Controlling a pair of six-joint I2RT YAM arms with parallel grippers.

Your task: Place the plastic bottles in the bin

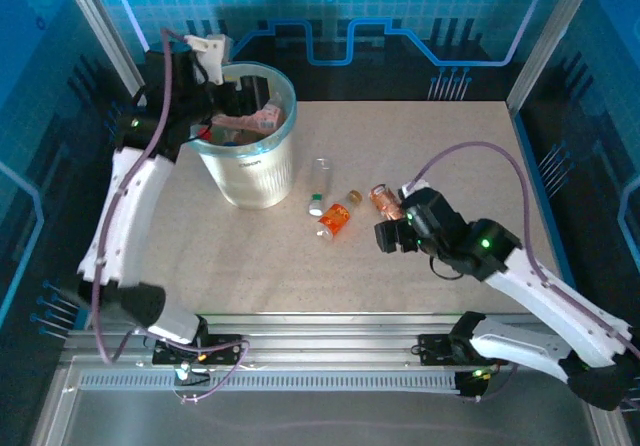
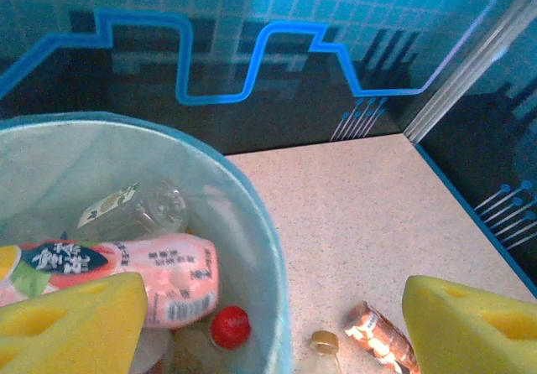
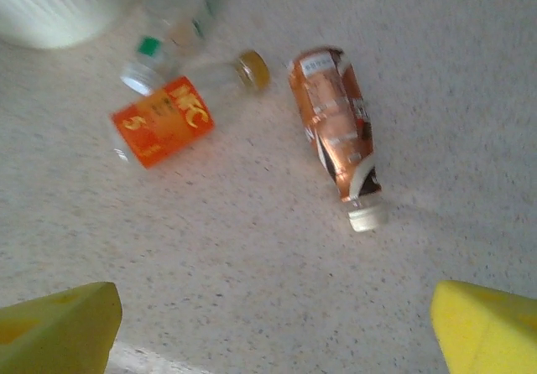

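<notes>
The bin [image 1: 248, 171] stands at the back left and holds several plastic bottles, among them a pink-labelled one [image 2: 134, 277], a clear one [image 2: 138, 210] and one with a red cap [image 2: 229, 326]. My left gripper [image 1: 226, 90] hangs open over the bin's rim [image 2: 268, 248], nothing between its yellow fingertips [image 2: 71, 324]. Three bottles lie on the table: a clear green-labelled one [image 1: 320, 179], an orange-labelled one [image 3: 164, 121] with a gold cap, and a copper-labelled one [image 3: 334, 127] with a white cap. My right gripper [image 1: 392, 234] is open just in front of the copper bottle [image 1: 385, 201], holding nothing.
The speckled table [image 1: 450, 146] has bare surface to the right of the bottles and behind them. Blue enclosure walls [image 1: 400, 26] and metal posts [image 1: 545, 36] close off the back and sides.
</notes>
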